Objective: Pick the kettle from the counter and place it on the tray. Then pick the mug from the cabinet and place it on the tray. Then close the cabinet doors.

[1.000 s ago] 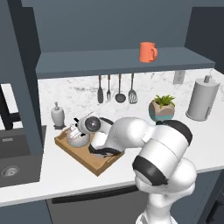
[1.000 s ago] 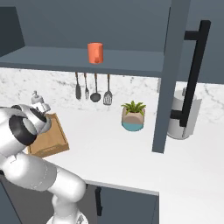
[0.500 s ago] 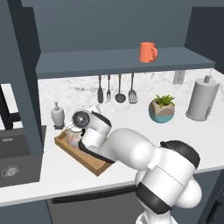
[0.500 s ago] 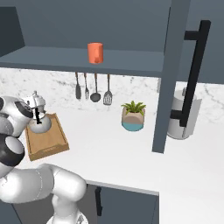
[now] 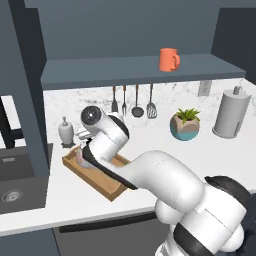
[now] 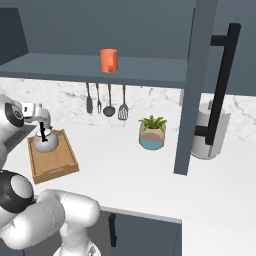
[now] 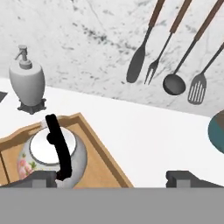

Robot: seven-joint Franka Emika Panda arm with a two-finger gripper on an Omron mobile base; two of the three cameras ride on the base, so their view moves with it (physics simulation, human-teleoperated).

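Item, gripper (image 7: 113, 177): fingers spread wide, holding nothing, just above the kettle (image 7: 50, 154), which sits inside the wooden tray (image 7: 103, 164). Item, orange mug (image 5: 169, 59): on the cabinet (image 5: 135, 72) shelf, well above the tray. I judge the kettle placed; next I must lift clear and reach up for the mug.

Since a second ago your arm has lifted the gripper higher over the tray (image 5: 116, 186), while the elbow still sits low near the front edge. The gripper (image 6: 44, 131) has come up off the kettle (image 6: 46, 143) with its jaws wide apart, and the kettle sits alone on the tray, nothing touching it.
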